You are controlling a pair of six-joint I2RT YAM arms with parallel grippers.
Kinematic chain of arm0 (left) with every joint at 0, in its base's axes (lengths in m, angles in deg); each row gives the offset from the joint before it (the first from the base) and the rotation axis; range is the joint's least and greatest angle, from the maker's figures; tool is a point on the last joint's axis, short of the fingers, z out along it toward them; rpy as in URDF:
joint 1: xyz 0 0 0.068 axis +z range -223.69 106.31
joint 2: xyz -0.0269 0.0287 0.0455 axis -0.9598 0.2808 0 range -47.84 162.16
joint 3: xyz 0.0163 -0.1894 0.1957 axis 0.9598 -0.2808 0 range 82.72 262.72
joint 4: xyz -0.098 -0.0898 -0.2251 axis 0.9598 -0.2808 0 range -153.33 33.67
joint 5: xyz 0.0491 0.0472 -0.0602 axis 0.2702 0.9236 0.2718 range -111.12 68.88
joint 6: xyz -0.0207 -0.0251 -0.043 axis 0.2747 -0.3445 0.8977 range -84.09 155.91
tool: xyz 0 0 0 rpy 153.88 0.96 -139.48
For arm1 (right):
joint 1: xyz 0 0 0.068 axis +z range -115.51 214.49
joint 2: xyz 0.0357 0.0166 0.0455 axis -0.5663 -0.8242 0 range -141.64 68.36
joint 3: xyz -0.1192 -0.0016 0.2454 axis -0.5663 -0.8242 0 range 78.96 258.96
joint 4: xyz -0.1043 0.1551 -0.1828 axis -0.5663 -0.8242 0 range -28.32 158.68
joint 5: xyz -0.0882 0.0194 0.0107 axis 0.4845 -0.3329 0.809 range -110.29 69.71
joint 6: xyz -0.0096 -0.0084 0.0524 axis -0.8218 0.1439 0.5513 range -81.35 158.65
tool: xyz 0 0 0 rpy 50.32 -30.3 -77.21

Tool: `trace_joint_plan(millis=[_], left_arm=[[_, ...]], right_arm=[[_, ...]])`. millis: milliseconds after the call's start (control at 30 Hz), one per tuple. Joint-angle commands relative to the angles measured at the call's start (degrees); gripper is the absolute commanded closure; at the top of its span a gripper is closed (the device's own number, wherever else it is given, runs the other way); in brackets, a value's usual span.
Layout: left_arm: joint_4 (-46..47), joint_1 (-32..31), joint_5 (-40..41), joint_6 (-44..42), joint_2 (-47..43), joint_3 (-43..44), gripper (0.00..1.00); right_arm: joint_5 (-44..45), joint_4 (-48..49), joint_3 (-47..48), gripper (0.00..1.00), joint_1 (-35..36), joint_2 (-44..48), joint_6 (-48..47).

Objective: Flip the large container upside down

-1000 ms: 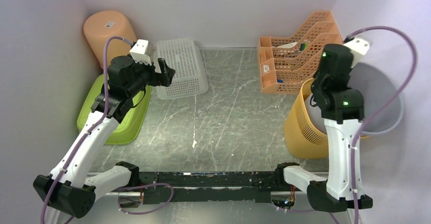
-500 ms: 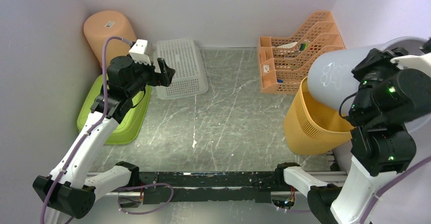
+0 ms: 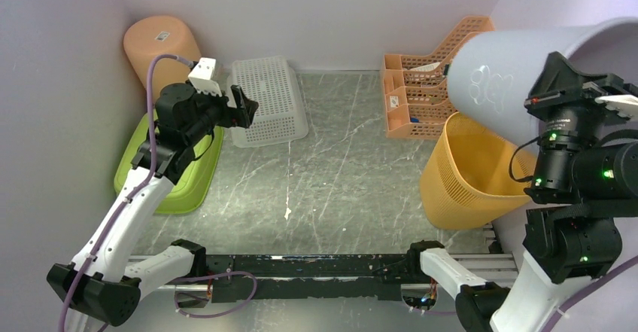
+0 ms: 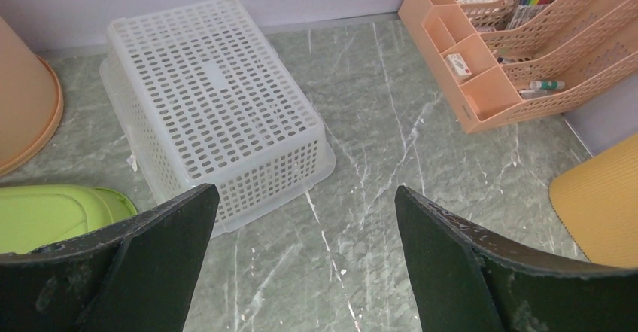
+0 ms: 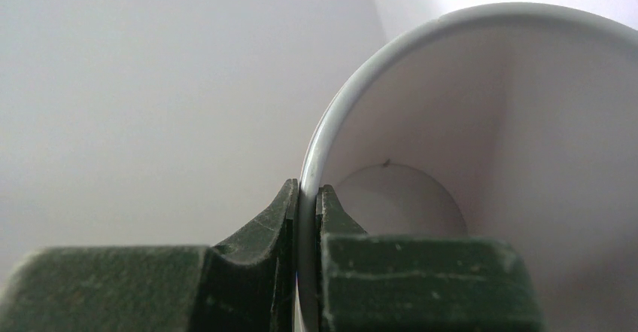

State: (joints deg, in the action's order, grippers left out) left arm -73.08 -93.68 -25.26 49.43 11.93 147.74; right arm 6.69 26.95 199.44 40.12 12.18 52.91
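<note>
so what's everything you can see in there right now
large container: 1, pale grey, in the air at the right, tilted, rim pinched by the right gripper
mesh basket: 1, yellow, right side of the table, below the container
desk organiser: 1, orange, back right, pens and small items inside
slotted basket: 1, white, back centre-left, upside down
bin: 1, peach, back left corner, upside down
tub: 1, lime green, left edge, under the left arm
table: 1, grey-green marble pattern
left gripper: 1, black, open, empty, near the white basket
right gripper: 1, dark green pads, shut on the container's rim
</note>
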Motion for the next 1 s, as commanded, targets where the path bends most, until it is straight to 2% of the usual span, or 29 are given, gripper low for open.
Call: trace_joint_plan(millis=[0,233,633,833,967], left_arm=[[-0.50,-0.14,1.41,-1.00,-2.11,3.32,0.00],[-1.84,-0.14,3.72,-1.65,-3.71,5.34,0.00],[-5.95,-0.14,8.93,-3.05,-4.80,10.75,0.00],[-8.49,-0.13,11.89,-3.84,-4.91,14.57,0.00],[-9.31,-0.13,12.05,-3.83,-4.94,16.15,0.00]], right_arm=[[-13.26,11.10,-1.59,1.00,-0.09,-1.07,2.92],[-25.28,20.22,-9.09,1.00,-0.18,-1.05,9.42],[-42.04,28.67,-20.05,1.00,-0.02,-8.49,17.90],[-45.64,29.55,-20.55,1.00,1.76,-12.95,18.17],[-41.62,28.94,-19.78,1.00,9.46,-16.68,15.23]])
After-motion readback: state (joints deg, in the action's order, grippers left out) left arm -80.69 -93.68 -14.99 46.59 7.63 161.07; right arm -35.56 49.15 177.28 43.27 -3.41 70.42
